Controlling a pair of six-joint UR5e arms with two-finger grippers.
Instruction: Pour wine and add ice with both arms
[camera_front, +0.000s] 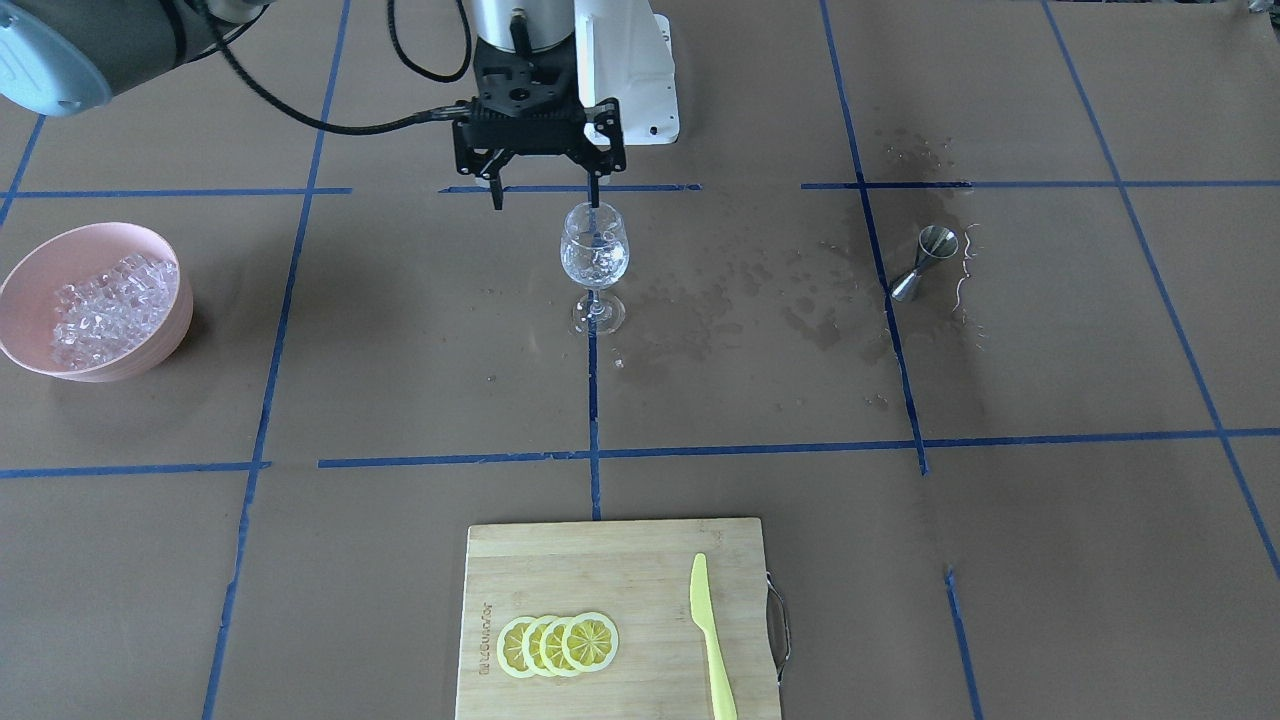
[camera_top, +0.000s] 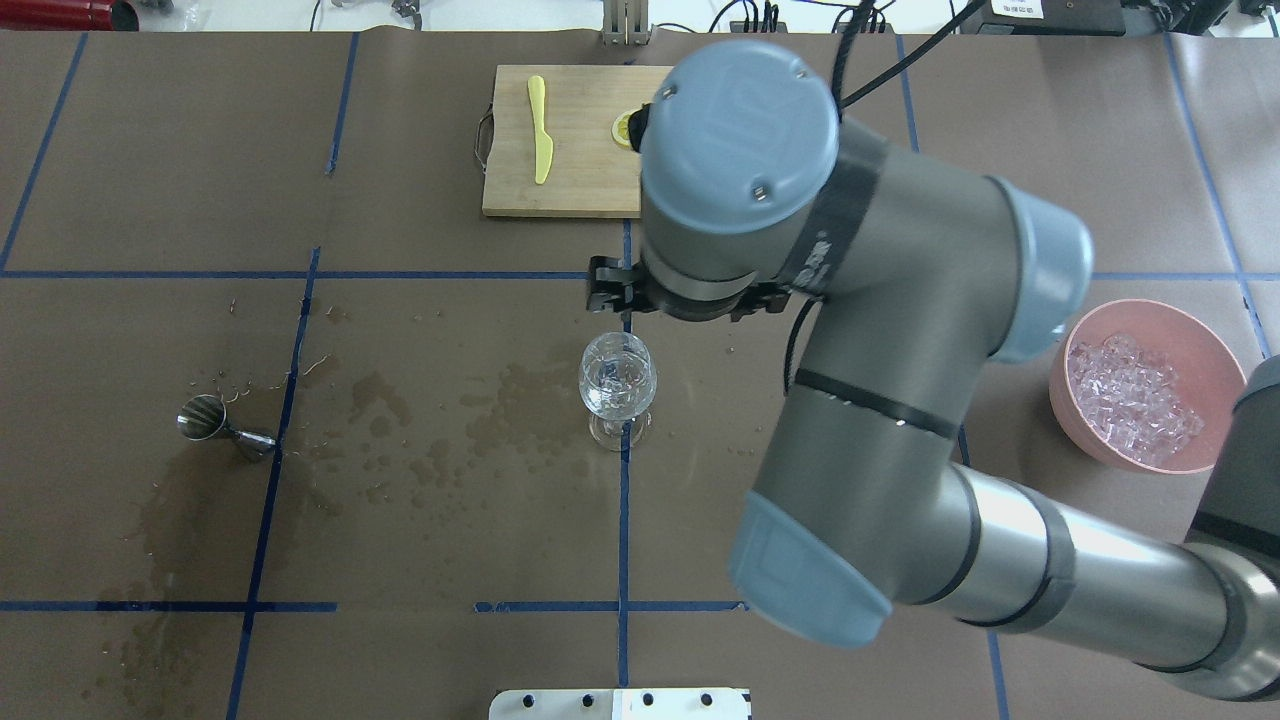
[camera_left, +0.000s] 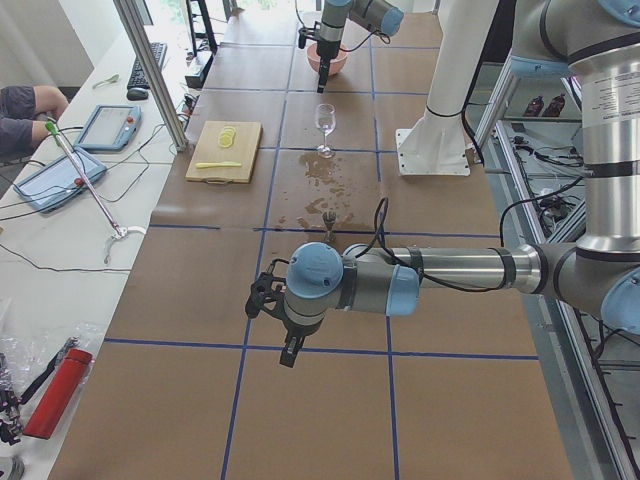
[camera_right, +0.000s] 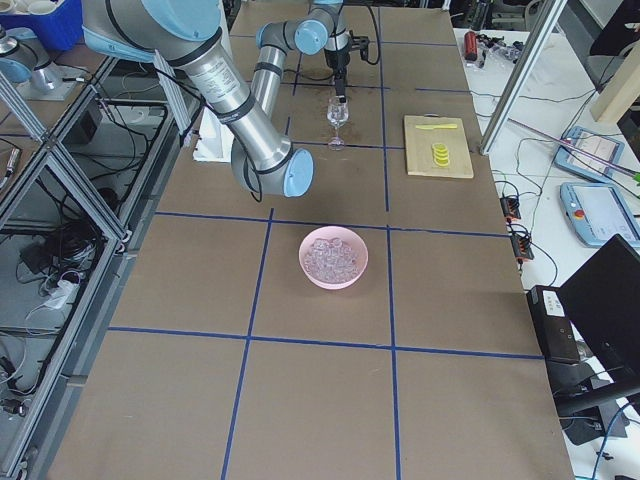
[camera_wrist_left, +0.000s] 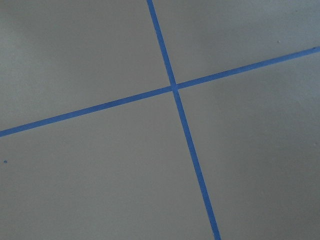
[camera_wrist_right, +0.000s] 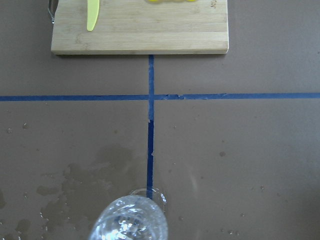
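A clear stemmed wine glass (camera_front: 594, 265) stands at the table's middle with small clear glinting pieces in its bowl; it also shows in the overhead view (camera_top: 618, 385) and the right wrist view (camera_wrist_right: 131, 222). My right gripper (camera_front: 545, 200) hangs just above and behind the glass's rim, open and empty, one finger over the rim. The ice (camera_front: 110, 310) is heaped in a pink bowl (camera_front: 160, 250) on my right side. My left gripper (camera_left: 275, 325) hovers over bare table far to my left; it is open.
A steel jigger (camera_front: 925, 262) stands upright on wet stains on my left of the glass. A wooden cutting board (camera_front: 610, 560) with lemon slices (camera_front: 557, 643) and a yellow knife (camera_front: 710, 635) lies at the far edge. Operators' tablets sit on a side table (camera_left: 60, 170).
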